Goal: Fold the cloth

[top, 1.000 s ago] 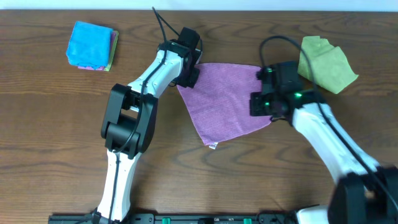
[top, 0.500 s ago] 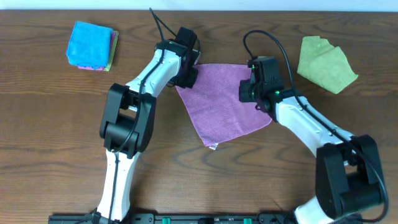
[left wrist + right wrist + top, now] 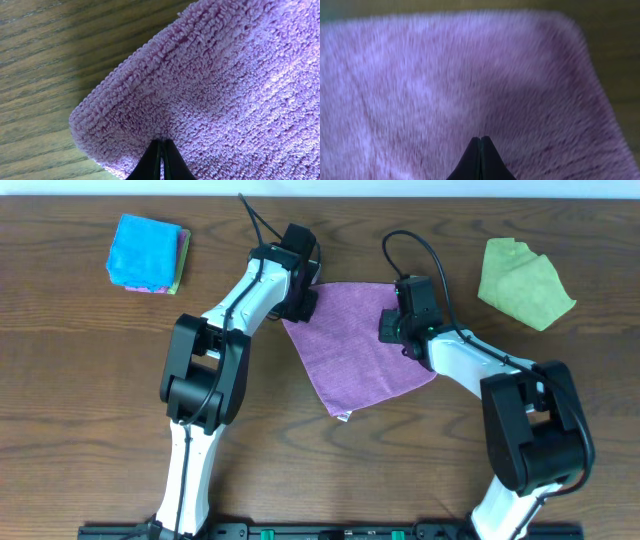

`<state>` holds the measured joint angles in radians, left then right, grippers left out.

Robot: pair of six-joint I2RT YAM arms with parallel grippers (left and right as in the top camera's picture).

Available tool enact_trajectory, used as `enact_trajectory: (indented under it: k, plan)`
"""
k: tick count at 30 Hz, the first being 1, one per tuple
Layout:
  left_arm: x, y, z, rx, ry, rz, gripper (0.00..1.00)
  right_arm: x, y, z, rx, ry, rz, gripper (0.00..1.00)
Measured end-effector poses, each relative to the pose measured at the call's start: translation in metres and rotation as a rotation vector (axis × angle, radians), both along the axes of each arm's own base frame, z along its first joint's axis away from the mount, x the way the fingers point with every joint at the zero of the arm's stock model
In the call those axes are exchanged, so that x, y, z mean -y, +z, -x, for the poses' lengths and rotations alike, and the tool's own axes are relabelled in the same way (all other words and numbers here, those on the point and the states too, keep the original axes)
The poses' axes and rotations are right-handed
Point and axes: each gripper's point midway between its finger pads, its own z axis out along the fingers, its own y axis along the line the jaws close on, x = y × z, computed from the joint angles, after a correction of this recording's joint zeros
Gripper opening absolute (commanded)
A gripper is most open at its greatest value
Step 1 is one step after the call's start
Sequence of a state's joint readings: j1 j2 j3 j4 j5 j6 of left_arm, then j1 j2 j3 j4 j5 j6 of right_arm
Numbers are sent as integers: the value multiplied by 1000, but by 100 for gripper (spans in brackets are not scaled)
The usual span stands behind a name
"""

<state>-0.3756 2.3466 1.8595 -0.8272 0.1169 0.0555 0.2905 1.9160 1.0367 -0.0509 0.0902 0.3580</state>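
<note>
Cloth point(image 3: 355, 345) laid flat on the table point(image 3: 80, 380).
Overhead: left gripper point(image 3: 300, 305) is set at its left corner, right gripper point(image 3: 392, 328) over its right side. Left wrist: closed fingertips point(image 3: 151, 165) are pressed into the pile. Right wrist: jaws closed above blurred cloth.

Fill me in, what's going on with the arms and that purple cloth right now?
Both arms are at the purple cloth, which lies spread out on the table with no fold made yet. The left claw is shut, pinching fabric by the cloth's left corner. The right claw is shut too, tips just above the cloth near its far right corner; whether it has fabric is unclear. A green cloth and a blue cloth lie off to the sides.
</note>
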Motion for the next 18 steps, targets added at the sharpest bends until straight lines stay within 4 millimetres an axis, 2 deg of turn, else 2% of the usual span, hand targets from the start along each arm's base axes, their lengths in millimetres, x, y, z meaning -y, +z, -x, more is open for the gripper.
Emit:
enact_trajectory:
  k: [7,10,14,18]
  plan:
    - [0,0,0,-1,3,1,6,8,16,-23,119,-60,10,2]
    - [0,0,0,-1,3,1,6,11,10,-26,117,-71,14,2]
    - [0,0,0,-1,3,1,6,19,-12,-23,76,-89,31,2]
    - [0,0,0,-3,5,3,6,20,-14,-24,76,-99,29,2]
